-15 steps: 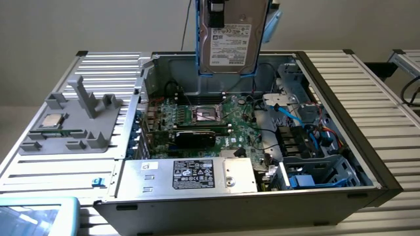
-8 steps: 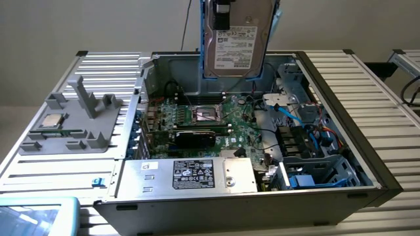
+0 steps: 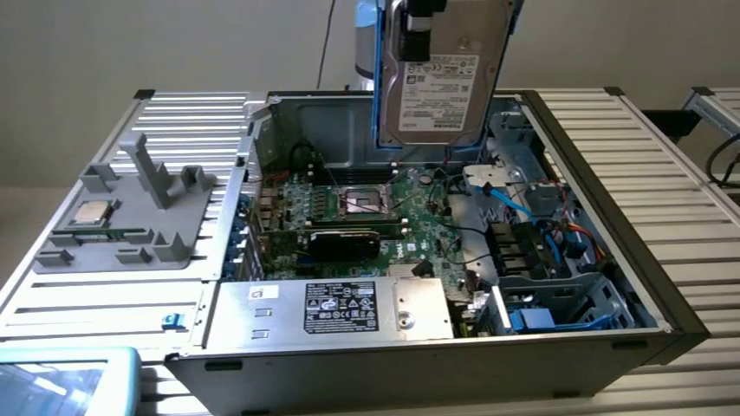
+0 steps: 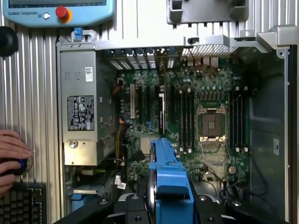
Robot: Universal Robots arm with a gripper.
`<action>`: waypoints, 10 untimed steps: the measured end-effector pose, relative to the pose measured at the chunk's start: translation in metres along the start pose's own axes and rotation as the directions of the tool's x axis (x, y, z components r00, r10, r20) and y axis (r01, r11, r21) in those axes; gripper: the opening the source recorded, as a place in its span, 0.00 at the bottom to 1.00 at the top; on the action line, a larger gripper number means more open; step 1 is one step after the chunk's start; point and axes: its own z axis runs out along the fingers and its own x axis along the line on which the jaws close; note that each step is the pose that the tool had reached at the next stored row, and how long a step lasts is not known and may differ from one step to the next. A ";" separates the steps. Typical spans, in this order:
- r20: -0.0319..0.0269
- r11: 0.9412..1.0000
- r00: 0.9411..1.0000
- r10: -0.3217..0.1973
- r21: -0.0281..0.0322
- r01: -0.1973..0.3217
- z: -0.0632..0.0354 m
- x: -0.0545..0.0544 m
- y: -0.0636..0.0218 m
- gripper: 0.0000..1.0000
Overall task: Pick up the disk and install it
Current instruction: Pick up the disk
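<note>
The gripper (image 3: 418,26) is clamped on the upper edge of the disk (image 3: 445,82), which hangs upright in its blue bracket (image 4: 170,179), label toward the exterior camera. It is suspended above the open computer case (image 3: 405,368), over the motherboard (image 3: 434,230) and CPU socket (image 3: 360,201). The silver power supply box (image 3: 335,308) sits well apart, nearest the exterior camera

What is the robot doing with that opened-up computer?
The robot arm is putting a part into the computer. Its end effector grips the disk, a silver hard drive with a white label and a blue bracket round its edges. The disk hangs upright in the air above the open computer case, over the green motherboard, and is not yet installed. At the side, a person's hand rests by a keyboard.
</note>
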 end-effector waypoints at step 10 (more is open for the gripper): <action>0.000 1.000 1.000 0.000 -0.004 0.000 -0.0007 0.014 -0.0386 0.37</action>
